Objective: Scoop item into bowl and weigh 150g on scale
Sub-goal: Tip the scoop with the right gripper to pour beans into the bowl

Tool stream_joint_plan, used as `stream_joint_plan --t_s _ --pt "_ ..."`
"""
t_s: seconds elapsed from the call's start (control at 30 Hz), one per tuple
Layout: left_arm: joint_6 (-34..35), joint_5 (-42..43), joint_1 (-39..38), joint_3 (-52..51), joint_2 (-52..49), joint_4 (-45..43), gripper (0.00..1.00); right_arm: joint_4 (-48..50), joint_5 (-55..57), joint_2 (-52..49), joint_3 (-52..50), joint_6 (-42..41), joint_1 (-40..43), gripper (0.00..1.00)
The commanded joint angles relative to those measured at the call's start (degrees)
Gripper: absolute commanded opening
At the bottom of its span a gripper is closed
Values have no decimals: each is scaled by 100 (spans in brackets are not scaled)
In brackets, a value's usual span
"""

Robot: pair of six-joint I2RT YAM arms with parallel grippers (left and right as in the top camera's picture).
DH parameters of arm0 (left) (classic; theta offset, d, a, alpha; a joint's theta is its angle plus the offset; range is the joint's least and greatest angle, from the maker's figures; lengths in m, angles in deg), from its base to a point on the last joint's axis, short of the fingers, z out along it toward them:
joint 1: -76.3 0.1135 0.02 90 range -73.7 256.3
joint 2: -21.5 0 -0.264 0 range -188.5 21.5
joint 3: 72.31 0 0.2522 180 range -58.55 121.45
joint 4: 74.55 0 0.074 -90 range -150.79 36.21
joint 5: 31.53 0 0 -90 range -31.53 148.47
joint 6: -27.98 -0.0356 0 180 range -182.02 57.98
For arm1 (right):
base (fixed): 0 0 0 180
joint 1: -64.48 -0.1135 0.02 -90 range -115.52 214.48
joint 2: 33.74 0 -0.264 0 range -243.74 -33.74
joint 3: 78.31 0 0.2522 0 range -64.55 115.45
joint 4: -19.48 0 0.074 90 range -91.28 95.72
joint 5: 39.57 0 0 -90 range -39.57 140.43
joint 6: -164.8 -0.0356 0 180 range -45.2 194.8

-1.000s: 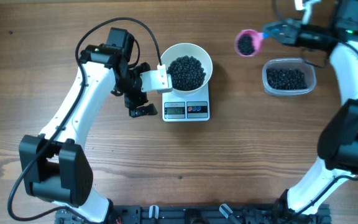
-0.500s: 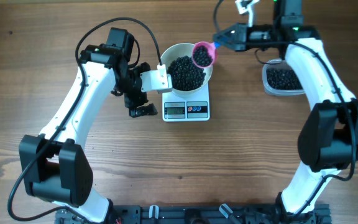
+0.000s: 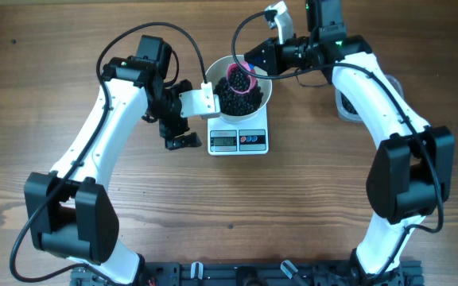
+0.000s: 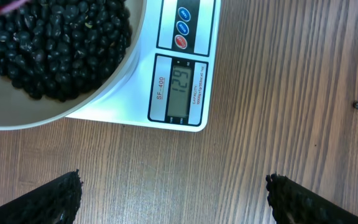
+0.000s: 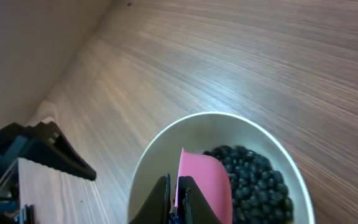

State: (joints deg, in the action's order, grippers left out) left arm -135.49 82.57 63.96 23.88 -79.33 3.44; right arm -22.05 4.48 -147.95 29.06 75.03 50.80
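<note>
Overhead: white bowl (image 3: 268, 89) sits on the scale (image 3: 253, 143), top-centre of the wooden table (image 3: 332, 199), with black beans (image 3: 230, 97) heaped inside it. At 1 o'clock of the bowl the right gripper (image 3: 262, 59) has its jaws pressed onto a pink scoop (image 3: 242, 79), which sits inside the rim over the heap's 12 o'clock side. At 9 o'clock of the scale the left gripper (image 3: 178, 132) has jaws spread wide and holds nothing. Clear tub (image 3: 343, 109) at 3 o'clock of the bowl, mostly hidden under the right arm (image 3: 372, 87) (contents not readable here). Left wrist: fingertips (image 4: 55, 199) in the bottom corners, far apart, bare wood between them. The display (image 4: 180, 87) shows what looks like 129, with round buttons (image 4: 182, 28) at its 12 o'clock. Bowl overhangs the platform at 10 o'clock. Right wrist: fingers (image 5: 161, 199) nearly touching, with the scoop's blue handle nipped between them. The scoop covers the beans' 9 o'clock side.
</note>
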Motion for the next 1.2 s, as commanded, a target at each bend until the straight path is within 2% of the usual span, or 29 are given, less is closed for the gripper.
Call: stream_joint_plan --t_s 0.0,0.2,0.37,0.5,0.67,0.8,1.17 --pt "-111 136 122 -37 -22 4 100 31 92 96 138 -33 13 4" --pt "-111 136 122 -37 -22 4 100 52 258 96 138 61 63 4" --pt "-111 136 122 -37 -22 2 100 118 212 96 138 730 55 4" --pt "-111 136 122 -37 -22 4 100 190 -337 120 140 1202 -87 4" --pt "-111 136 122 -37 -22 4 100 -33 885 240 140 1834 -190 4" --pt "-111 136 122 -37 -22 4 100 208 909 439 144 2081 -190 4" --pt "-111 136 122 -37 -22 -22 100 -24 1392 1062 144 2828 -192 4"
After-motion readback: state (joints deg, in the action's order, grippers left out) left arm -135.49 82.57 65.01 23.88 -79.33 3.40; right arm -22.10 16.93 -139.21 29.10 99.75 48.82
